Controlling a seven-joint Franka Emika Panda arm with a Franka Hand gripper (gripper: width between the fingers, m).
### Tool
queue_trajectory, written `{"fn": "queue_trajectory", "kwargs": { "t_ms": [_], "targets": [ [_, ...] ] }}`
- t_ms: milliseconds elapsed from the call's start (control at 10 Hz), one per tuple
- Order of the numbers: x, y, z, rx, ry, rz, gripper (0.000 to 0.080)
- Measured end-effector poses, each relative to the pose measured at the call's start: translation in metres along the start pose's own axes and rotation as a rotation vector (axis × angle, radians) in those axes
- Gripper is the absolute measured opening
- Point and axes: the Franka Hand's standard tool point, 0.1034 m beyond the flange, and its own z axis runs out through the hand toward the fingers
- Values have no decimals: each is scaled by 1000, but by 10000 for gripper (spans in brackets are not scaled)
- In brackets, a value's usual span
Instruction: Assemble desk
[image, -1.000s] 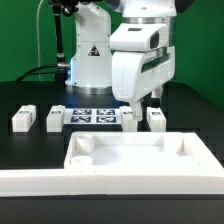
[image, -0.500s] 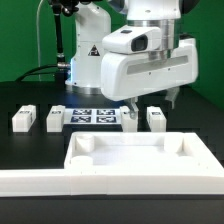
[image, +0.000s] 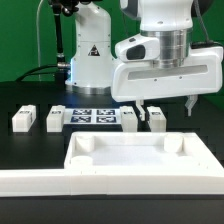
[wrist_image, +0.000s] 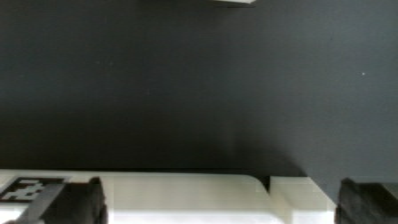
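Note:
The white desk top (image: 140, 158), with a raised rim and corner sockets, lies flat at the front of the black table. Several short white legs with tags stand in a row behind it: two at the exterior view's left (image: 24, 118) (image: 54, 118) and two nearer the middle (image: 129, 117) (image: 156, 118). My gripper (image: 167, 108) hangs open and empty, just above and behind the rightmost leg, its fingers spread wide. In the wrist view the gripper (wrist_image: 214, 205) has dark fingertips (wrist_image: 63, 200) at either side of a white part (wrist_image: 178, 195); I cannot tell which part it is.
The marker board (image: 92, 115) lies flat between the leg pairs. A long white rail (image: 40, 182) runs along the table's front edge, against the desk top. The robot's white base (image: 88, 55) stands at the back.
The gripper has swung toward the exterior view's right and turned, so both fingers now show spread apart. The parts on the table have not moved.

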Motion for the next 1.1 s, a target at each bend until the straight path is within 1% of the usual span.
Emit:
{"fn": "queue_trajectory", "kwargs": {
  "t_ms": [100, 200, 300, 400, 500, 600, 800, 900, 1000, 1100],
  "targets": [
    [0, 0, 0, 0, 0, -3, 649],
    [-3, 0, 0, -2, -29, -3, 649],
    [-10, 0, 2, 5, -73, 23, 649],
    [-26, -2, 1, -2, -224, 47, 649],
    [-23, -6, -1, -3, -328, 47, 649],
    [-19, -7, 0, 1, -378, 43, 649],
    [-26, -5, 2, 1, -507, 45, 649],
    [-27, -6, 3, 1, -555, 45, 649],
    [-33, -6, 4, -2, -644, 50, 649],
    [-36, -6, 9, -7, -757, 51, 649]
  ]
}}
